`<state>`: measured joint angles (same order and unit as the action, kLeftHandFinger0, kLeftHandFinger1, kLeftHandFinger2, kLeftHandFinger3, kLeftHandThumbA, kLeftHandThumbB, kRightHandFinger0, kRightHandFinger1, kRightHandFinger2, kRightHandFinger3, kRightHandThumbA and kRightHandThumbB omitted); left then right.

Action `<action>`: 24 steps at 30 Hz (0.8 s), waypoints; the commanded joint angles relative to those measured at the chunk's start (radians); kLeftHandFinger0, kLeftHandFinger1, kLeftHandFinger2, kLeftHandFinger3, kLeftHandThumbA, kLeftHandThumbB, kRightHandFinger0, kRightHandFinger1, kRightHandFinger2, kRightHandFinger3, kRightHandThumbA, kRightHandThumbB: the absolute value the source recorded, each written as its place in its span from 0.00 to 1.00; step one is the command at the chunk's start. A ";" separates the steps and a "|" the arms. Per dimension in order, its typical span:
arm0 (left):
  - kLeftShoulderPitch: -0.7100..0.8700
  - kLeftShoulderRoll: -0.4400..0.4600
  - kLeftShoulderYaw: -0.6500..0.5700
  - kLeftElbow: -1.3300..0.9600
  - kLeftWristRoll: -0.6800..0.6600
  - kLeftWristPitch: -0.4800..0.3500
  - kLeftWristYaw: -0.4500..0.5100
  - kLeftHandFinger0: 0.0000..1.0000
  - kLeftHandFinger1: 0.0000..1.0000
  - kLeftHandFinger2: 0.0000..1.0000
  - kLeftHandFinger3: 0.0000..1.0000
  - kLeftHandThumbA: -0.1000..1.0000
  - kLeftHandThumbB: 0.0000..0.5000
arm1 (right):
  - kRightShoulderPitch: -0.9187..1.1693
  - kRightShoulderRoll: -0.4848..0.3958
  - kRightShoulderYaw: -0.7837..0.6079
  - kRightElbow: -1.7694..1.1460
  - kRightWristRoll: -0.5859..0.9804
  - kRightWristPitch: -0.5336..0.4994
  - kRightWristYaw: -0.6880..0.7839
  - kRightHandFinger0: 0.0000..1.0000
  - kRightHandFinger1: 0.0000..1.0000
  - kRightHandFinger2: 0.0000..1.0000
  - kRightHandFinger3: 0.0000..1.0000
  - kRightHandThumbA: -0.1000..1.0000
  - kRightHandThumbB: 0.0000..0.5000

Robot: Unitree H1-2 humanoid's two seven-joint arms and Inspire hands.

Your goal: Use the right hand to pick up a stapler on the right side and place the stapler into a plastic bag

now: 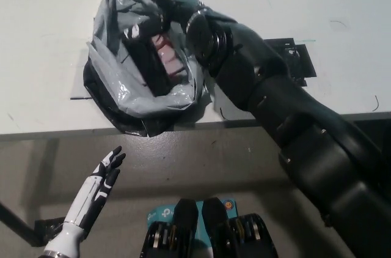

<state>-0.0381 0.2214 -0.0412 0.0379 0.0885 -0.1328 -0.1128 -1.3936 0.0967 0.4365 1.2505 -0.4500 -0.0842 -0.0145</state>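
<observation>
White table (49, 13) holds grey plastic bag (131, 96), right hand (168, 1) inside its mouth, grip cannot be told, left hand (105, 172) off the table, empty, fingers apart

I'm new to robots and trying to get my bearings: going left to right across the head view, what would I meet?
White left hand → grey plastic bag → black square patch.

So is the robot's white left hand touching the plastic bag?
No, the left hand hangs below the edge of the table, well apart from the plastic bag lying on it.
</observation>
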 commanded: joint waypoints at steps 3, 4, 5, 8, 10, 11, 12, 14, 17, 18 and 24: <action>-0.004 0.016 -0.005 -0.011 -0.002 -0.027 -0.018 1.00 1.00 1.00 1.00 1.00 0.52 | -0.131 -0.058 -0.077 -0.113 0.043 -0.022 -0.015 1.00 1.00 1.00 1.00 1.00 1.00; -0.006 0.016 -0.006 -0.009 0.000 -0.032 -0.018 1.00 1.00 1.00 1.00 1.00 0.50 | -0.143 -0.069 -0.088 -0.134 0.044 -0.016 -0.016 1.00 1.00 1.00 1.00 1.00 1.00; -0.007 0.017 -0.006 -0.007 -0.001 -0.035 -0.019 1.00 1.00 1.00 1.00 1.00 0.49 | -0.154 -0.080 -0.097 -0.157 0.042 -0.012 -0.021 1.00 1.00 1.00 1.00 1.00 0.99; -0.009 0.012 -0.006 -0.004 -0.002 -0.035 -0.020 1.00 1.00 1.00 1.00 1.00 0.51 | -0.167 -0.108 -0.129 -0.227 0.051 0.000 -0.007 1.00 1.00 1.00 1.00 1.00 1.00; -0.011 0.010 -0.007 -0.002 0.000 -0.035 -0.021 1.00 1.00 1.00 1.00 1.00 0.49 | -0.160 -0.135 -0.151 -0.297 0.057 0.007 0.006 1.00 1.00 1.00 1.00 1.00 0.99; -0.011 0.008 -0.007 -0.002 -0.002 -0.035 -0.021 1.00 1.00 1.00 1.00 1.00 0.49 | -0.146 -0.154 -0.160 -0.356 0.059 0.015 0.019 1.00 1.00 1.00 1.00 1.00 0.96; -0.014 0.007 -0.007 -0.006 0.000 -0.029 -0.020 1.00 1.00 1.00 1.00 1.00 0.49 | -0.115 -0.190 -0.180 -0.470 0.067 0.024 0.043 1.00 1.00 1.00 1.00 1.00 0.96; -0.015 0.008 -0.005 -0.013 -0.001 -0.021 -0.020 1.00 1.00 1.00 1.00 1.00 0.48 | -0.075 -0.228 -0.201 -0.601 0.078 0.036 0.069 1.00 1.00 1.00 1.00 1.00 0.92; -0.027 0.008 0.000 -0.015 -0.002 -0.007 -0.017 1.00 1.00 1.00 1.00 1.00 0.49 | -0.013 -0.308 -0.237 -0.843 0.106 0.080 0.134 1.00 1.00 1.00 1.00 1.00 0.90; -0.034 0.011 0.003 -0.015 -0.003 -0.005 -0.017 1.00 1.00 1.00 1.00 1.00 0.49 | -0.002 -0.326 -0.248 -0.897 0.116 0.092 0.150 1.00 1.00 1.00 1.00 1.00 0.90; -0.077 0.008 0.012 0.014 -0.013 -0.007 -0.012 1.00 1.00 1.00 1.00 1.00 0.61 | 0.192 -0.527 -0.395 -1.455 0.255 0.247 0.270 1.00 1.00 1.00 1.00 1.00 0.90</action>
<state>-0.0412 0.2209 -0.0431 0.0439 0.0887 -0.1291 -0.1236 -1.3152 -0.1279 0.2578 0.5936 -0.4072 -0.0430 0.0367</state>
